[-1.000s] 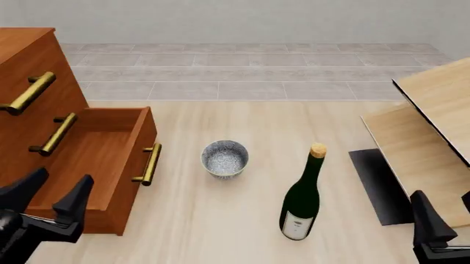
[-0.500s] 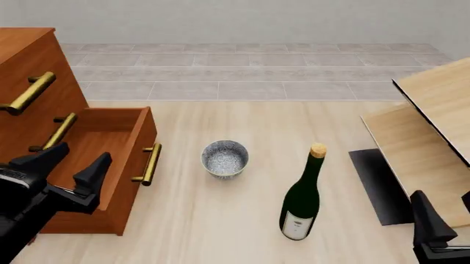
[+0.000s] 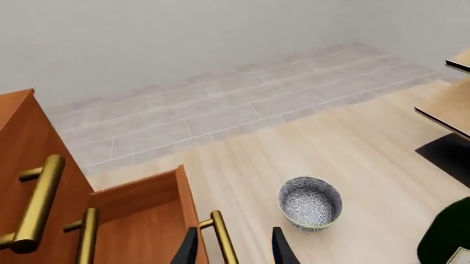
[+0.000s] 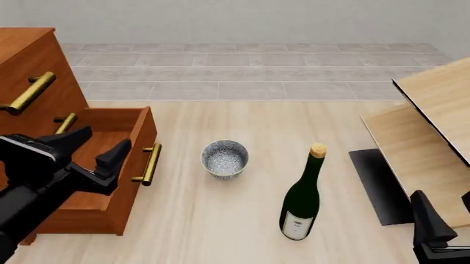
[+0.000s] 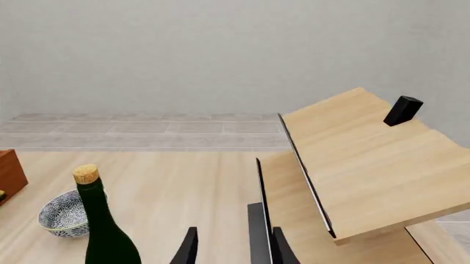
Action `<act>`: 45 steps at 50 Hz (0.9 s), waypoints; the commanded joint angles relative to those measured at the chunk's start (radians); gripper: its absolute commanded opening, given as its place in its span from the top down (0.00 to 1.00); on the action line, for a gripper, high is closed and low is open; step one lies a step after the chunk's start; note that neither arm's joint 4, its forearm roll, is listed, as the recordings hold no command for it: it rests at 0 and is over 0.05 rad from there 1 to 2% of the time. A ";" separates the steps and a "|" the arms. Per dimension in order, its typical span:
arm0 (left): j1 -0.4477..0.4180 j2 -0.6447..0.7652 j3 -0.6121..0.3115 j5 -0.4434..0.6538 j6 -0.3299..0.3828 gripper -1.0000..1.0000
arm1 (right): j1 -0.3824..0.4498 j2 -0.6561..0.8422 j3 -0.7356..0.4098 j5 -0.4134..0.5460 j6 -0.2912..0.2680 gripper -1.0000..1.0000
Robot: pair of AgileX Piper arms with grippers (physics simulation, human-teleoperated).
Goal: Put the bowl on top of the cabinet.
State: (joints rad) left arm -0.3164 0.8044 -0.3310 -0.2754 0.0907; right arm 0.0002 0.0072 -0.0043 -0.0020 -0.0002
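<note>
Cabinet [image 4: 29, 88]: reddish-brown wood, far left of the counter [image 4: 242, 220]; long brass bar handles [image 4: 29, 92] on the drawer fronts.
Open drawer [image 4: 121, 135]: lowest one, pulled out toward the bowl; brass handle [image 4: 149, 164] on its front, interior bare wood.
Left tool [image 4: 94, 148]: black, over the open drawer, fingers spread apart, nothing between them; aimed toward the bowl.
Bowl [image 4: 224, 158]: small, round, deep; white with dense blue-grey speckled pattern inside and out. Upright on the counter, near the drawer front but apart from it, left of and behind the bottle. Also seen in left wrist view [image 3: 310, 202] beyond the fingertips.
Wine bottle [image 4: 302, 195]: dark green glass, cork stopper, pale label; upright, taller than the bowl, well apart from it.
Pale furniture [image 4: 433, 137]: light-wood panels with black edging, far right.
Right tool [image 5: 231, 245]: low at the right edge; fingertips stand apart in the wrist view, holding nothing.
</note>
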 commanded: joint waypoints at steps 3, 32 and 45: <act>-0.058 0.123 -0.101 0.038 0.005 0.00 | 0.000 0.000 0.000 0.000 -0.001 0.00; -0.137 0.313 -0.297 0.127 0.021 0.00 | 0.000 0.000 0.000 0.000 0.000 0.00; -0.182 0.383 -0.374 0.164 0.016 0.00 | 0.000 0.000 0.000 0.000 0.000 0.00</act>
State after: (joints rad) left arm -0.4699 1.1377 -0.6457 -0.1407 0.1038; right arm 0.0002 0.0072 -0.0043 -0.0020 -0.0002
